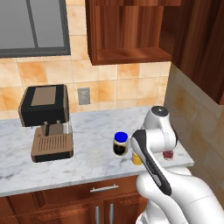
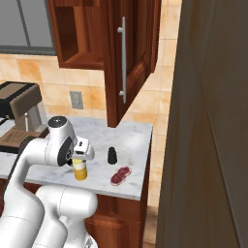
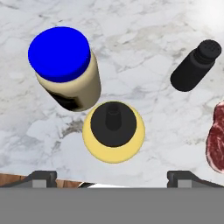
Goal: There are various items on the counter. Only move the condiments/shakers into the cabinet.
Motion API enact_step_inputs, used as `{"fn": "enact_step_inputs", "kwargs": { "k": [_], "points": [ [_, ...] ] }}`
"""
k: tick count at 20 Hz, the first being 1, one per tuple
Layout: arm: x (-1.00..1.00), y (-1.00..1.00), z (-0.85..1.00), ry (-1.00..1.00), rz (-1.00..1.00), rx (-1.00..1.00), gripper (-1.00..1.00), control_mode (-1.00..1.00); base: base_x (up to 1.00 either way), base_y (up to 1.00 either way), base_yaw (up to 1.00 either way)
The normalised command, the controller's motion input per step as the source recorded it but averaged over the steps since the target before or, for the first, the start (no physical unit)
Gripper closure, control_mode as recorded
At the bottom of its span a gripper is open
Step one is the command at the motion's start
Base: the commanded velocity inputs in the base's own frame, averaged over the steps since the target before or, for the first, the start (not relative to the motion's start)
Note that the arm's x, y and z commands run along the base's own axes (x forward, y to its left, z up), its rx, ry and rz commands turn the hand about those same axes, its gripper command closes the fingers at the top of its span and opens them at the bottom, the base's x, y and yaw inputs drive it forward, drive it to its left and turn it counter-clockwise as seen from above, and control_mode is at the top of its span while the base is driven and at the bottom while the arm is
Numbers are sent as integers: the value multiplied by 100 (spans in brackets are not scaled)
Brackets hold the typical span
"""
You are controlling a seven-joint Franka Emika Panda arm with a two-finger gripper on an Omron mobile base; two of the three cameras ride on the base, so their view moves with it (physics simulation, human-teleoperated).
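Jaws (image 3: 112,177) wide open, empty, above yellow squeeze bottle (image 3: 113,132) | marbled counter (image 1: 87,164) | cabinet (image 1: 127,30) open

On the counter (image 1: 52,170) the squeeze bottle (image 3: 113,131) is stood near the front edge, with the jar (image 3: 65,70) just beside it, slightly further back. The shaker (image 2: 112,155) is set apart to the right, and the lumpy object (image 2: 120,176) is laid in front of it. A coffee machine (image 1: 46,122) is placed well left. The cabinet (image 1: 127,30) is mounted above.
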Motion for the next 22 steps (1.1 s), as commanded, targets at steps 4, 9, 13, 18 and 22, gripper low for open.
{"fn": "enact_step_inputs", "kwargs": {
  "k": [4, 9, 13, 18, 22],
  "points": [
    [0, 0, -12, 0, 0, 0, -100, -100, 0, 0, 0],
    [0, 0, -5, 0, 0, 0, -100, -100, 0, 0, 0],
    [0, 0, -6, -3, 0, 0, -100, -100, 0, 0, 0],
    [2, 0, -11, -3, 0, 0, -100, -100, 0, 0, 0],
    [11, 0, -10, -2, 0, 0, -100, -100, 0, 0, 0]
  ]
}}
